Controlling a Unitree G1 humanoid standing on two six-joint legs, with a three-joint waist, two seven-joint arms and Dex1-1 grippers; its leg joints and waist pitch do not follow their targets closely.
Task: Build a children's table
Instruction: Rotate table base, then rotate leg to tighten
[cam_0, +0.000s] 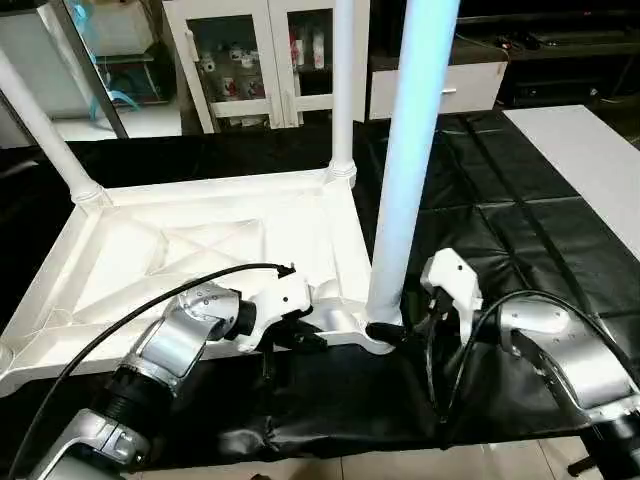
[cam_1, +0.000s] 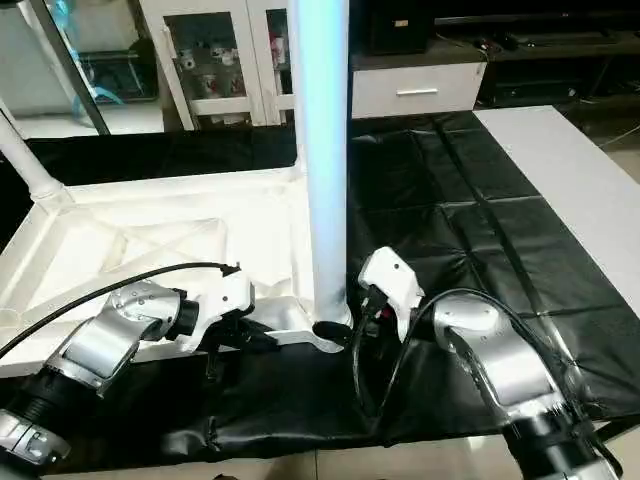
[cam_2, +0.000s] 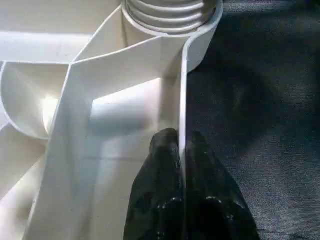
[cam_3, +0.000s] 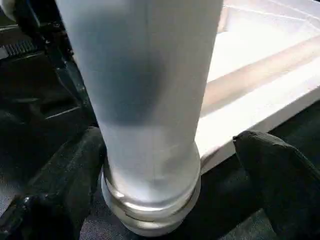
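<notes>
The children's table lies upside down on the black-covered work table: a white ribbed tabletop (cam_0: 200, 240) with three legs standing in its corner sockets. One leg (cam_0: 45, 135) is at the far left, one (cam_0: 342, 80) at the far right, and one (cam_0: 410, 150) at the near right. My left gripper (cam_2: 181, 140) is shut on the tabletop's thin near rim (cam_2: 182, 100), just beside the near right socket. My right gripper (cam_3: 167, 150) is open around the base of the near right leg (cam_3: 150, 100), one finger (cam_3: 270, 170) clearly apart from it.
Black cloth (cam_0: 500, 220) covers the work table to the right of the tabletop, and its front edge runs just below my forearms. A white board (cam_0: 590, 160) lies at the far right. Glass-door cabinets (cam_0: 265, 60) and a drawer unit (cam_0: 440, 85) stand behind.
</notes>
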